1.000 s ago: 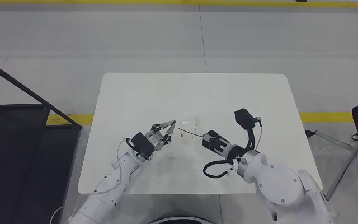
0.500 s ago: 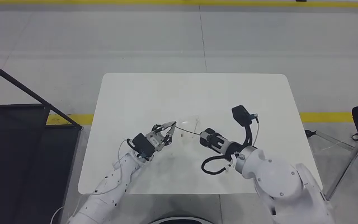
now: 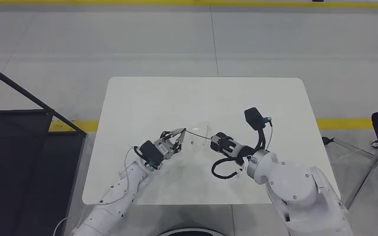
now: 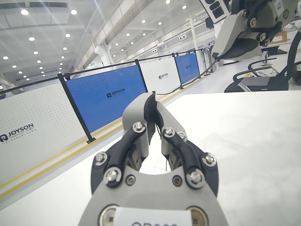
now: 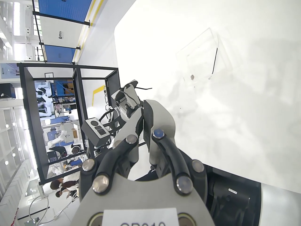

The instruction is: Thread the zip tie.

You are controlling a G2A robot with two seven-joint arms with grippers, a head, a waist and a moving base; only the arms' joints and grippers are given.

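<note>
Thin black plastic zip tie (image 3: 197, 135), pinched by left gripper (image 3: 181, 132) and right gripper (image 3: 212, 141), may buckle or miss its slot if misaligned.

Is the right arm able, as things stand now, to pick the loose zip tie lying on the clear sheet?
Probably not yet. The loose zip tie lies uncovered on the clear sheet, well below the hand, but the right gripper is shut on a second zip tie.
</note>
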